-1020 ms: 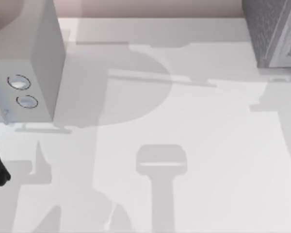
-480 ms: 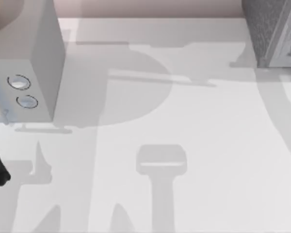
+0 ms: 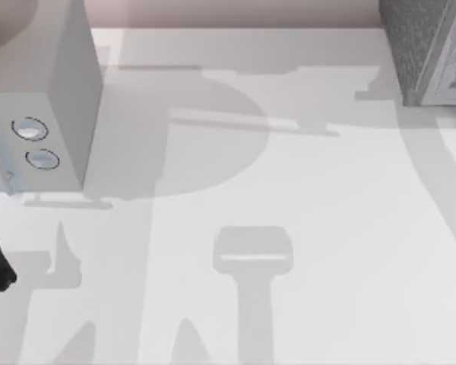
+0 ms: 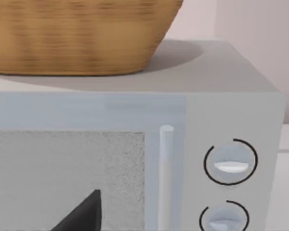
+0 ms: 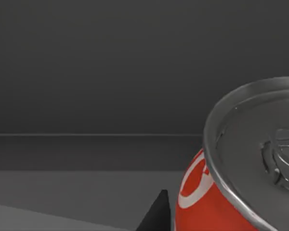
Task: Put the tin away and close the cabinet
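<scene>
While the tin [image 5: 216, 197] sat close in front of the right wrist camera, inside a dark grey space that looked like the cabinet [image 3: 429, 49] at two o'clock on the table [image 3: 327, 228], I could not tell if the right fingers were together or apart. It looked light, stiff, smooth and slippery, so its round red sides seemed best to hold. White marks showed, but no words could be read.

A white table [image 3: 311, 228] seen from above. At its left edge stands a smooth pale grey box [image 3: 57, 99] with two round dials on its front. At the far right corner stands the cabinet [image 3: 422, 46], dark grey and speckled, with a lighter grey framed panel. The two are well apart.
</scene>
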### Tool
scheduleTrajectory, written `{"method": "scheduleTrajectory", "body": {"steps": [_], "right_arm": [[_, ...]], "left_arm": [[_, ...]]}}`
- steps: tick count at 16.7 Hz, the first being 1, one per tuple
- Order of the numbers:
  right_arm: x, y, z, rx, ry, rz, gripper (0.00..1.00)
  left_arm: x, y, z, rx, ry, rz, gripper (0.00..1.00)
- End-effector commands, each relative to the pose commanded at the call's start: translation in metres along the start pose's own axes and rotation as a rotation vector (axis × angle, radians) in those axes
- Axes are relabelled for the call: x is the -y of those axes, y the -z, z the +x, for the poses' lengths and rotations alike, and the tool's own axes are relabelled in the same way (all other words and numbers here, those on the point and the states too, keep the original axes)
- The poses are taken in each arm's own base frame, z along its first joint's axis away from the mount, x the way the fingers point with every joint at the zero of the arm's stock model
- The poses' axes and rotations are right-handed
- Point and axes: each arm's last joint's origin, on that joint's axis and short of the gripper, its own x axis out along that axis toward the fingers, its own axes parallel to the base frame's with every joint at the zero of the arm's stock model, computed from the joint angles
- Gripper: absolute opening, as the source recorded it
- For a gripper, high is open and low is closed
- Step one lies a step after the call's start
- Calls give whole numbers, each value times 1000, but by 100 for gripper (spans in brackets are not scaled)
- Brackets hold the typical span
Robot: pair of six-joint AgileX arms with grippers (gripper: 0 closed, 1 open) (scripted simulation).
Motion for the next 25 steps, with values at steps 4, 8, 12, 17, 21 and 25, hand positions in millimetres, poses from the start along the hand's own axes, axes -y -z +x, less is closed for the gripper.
{"method": "scheduleTrajectory", "body": {"steps": [4,8,12,17,21,25], "right_arm": [[-3,-7,22,-14,-2,0,0],[-4,-25,60,-3,1,2,0],[-3,-35,101,16,2,2,0],[0,-25,141,9,1,0,0],[1,-20,150,0,0,0,0],[1,-20,150,0,0,0,8]], "left_arm": [[0,0,0,0,0,0,100],[0,0,0,0,0,0,100],[0,0,0,0,0,0,100],[0,0,0,0,0,0,100],[0,0,0,0,0,0,100],[0,0,0,0,0,0,100]]}}
